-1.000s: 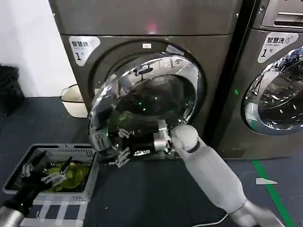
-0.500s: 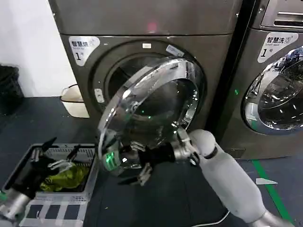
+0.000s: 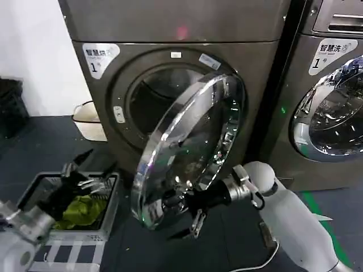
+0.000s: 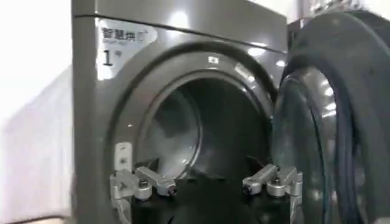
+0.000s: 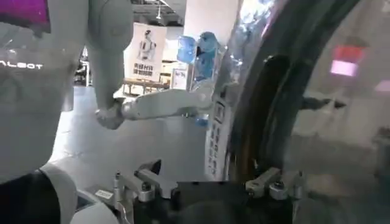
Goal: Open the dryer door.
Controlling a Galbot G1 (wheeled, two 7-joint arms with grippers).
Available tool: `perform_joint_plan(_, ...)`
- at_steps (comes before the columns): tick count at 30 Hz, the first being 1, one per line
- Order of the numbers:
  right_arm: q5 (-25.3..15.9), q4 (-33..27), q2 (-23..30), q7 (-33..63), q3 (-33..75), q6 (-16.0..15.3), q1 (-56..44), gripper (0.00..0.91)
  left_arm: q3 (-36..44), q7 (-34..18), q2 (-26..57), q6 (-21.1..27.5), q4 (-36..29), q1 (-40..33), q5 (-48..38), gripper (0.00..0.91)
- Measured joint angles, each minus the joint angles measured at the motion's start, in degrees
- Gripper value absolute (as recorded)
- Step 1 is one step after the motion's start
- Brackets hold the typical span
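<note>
The grey dryer [image 3: 170, 34] stands ahead with its round chrome-and-glass door [image 3: 190, 141] swung out from the hinge on the right, showing the dark drum opening [image 3: 153, 105]. My right gripper [image 3: 182, 208] is at the door's lower free edge, partly behind the glass. In the right wrist view its fingers [image 5: 143, 190] are spread wide, with the door's rim [image 5: 219, 134] just beyond them. My left gripper [image 3: 85, 174] hovers open above the basket. In the left wrist view the left gripper [image 4: 207, 184] faces the drum opening [image 4: 207, 128] and holds nothing.
A grey laundry basket [image 3: 34, 187] with green cloth [image 3: 79, 209] sits on the dark floor at the left. A white bucket [image 3: 89, 122] stands beside the dryer. A second machine [image 3: 334, 113] stands to the right, with a green floor line [image 3: 317, 212] before it.
The door has swung farther open, its free edge coming out toward me with the right gripper beside it. The left arm has risen from the basket and turned toward the dryer.
</note>
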Motion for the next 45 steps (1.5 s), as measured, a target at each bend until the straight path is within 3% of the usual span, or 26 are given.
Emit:
perform_joint_plan(14, 1.09, 0.02, -6.8, -0.06, 10.5, 1.19, -6.21, 0.907, 11.3, 2.69, 9.34, 0.0, 3.6, -11.49, -5.27, 0.907)
perform_joint_plan(26, -0.3, 1.17, -4.99, 3.19, 39.73, 0.67, -19.74, 0.907, 19.1, 7.15, 12.23, -1.7, 3.04, -14.86, -3.7, 0.907)
perform_joint_plan(31, 2.18, 3.27, -3.69, 11.06, 54.75, 1.0, -26.86, 0.907, 22.76, 8.24, 12.23, -1.41, 2.36, -15.65, -2.24, 0.907)
perform_joint_plan(35, 1.87, 5.17, -2.31, 18.12, 64.72, 0.83, -32.25, 0.907, 26.43, 8.25, 12.1, -1.47, 1.44, -16.6, -1.36, 0.907)
perform_joint_plan(45, 1.24, 6.67, -1.18, 45.81, 85.79, -3.99, -39.66, 0.907, 36.14, 7.85, 11.08, -1.76, 1.55, -20.84, -0.62, 0.907)
